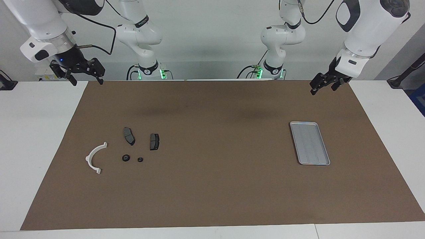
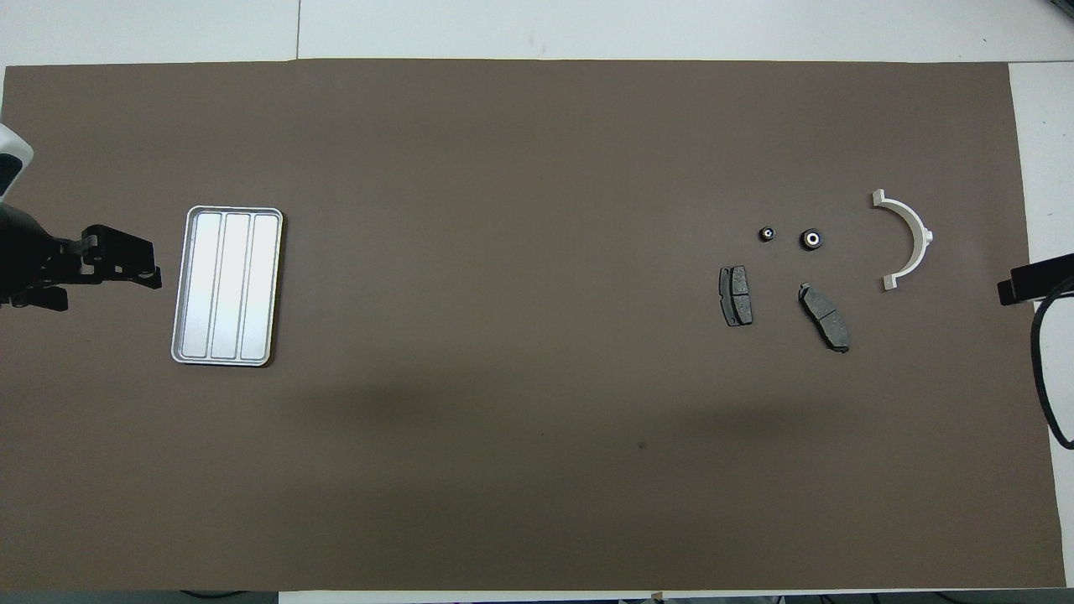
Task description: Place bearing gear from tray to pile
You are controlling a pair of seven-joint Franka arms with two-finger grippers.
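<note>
The silver ribbed tray (image 1: 310,143) (image 2: 226,285) lies toward the left arm's end of the table with nothing in it. Toward the right arm's end lies the pile: two dark brake pads (image 1: 128,135) (image 1: 154,141) and a white half-ring bracket (image 1: 94,158) (image 2: 906,239). Two small black round bearing gears (image 1: 126,158) (image 1: 140,159) (image 2: 811,239) (image 2: 766,234) lie among them on the mat. My left gripper (image 1: 322,87) (image 2: 109,277) hangs open and empty over the mat's edge beside the tray. My right gripper (image 1: 87,81) hangs open and empty over the mat's edge; only its tip (image 2: 1030,281) shows from above.
A brown mat (image 1: 212,186) covers most of the white table (image 1: 36,139). Both arm bases stand at the robots' edge. A black cable (image 2: 1045,369) hangs near the right gripper.
</note>
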